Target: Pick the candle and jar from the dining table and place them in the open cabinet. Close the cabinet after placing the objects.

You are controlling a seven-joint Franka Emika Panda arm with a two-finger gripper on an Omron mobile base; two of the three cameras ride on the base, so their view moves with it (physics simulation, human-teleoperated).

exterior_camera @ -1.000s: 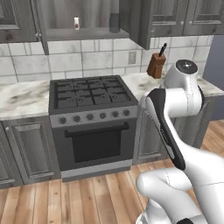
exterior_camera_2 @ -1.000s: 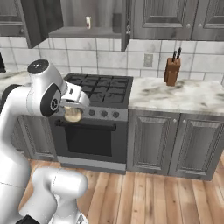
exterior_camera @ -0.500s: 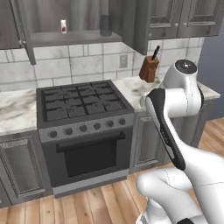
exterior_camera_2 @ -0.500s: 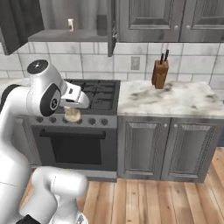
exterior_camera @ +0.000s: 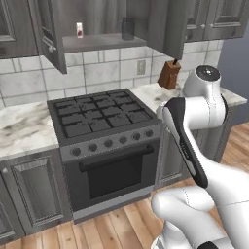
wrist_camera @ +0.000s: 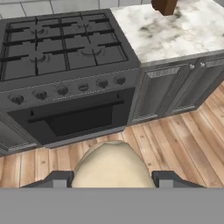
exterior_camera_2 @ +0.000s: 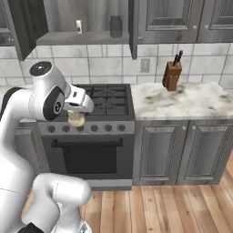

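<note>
One end effector [wrist_camera: 112, 179] grips one beige candle [wrist_camera: 113, 166] between its two fingers [wrist_camera: 59, 178], held partly apart by the candle's squat body, above the wooden floor [wrist_camera: 175, 140] in front of one black gas stove [wrist_camera: 65, 43]. In the right base view the candle [exterior_camera_2: 76, 119] hangs just under the hand, level with the stove's knobs; which way it points cannot be told. Beyond, one knife block [exterior_camera_2: 172, 75] stands on the marble tabletop [exterior_camera_2: 191, 98]. Farthest, one grey jar [exterior_camera_2: 115, 26] stands upright on the open cabinet [exterior_camera_2: 63, 38] shelf beside one small white carton [exterior_camera_2: 79, 26].
</note>
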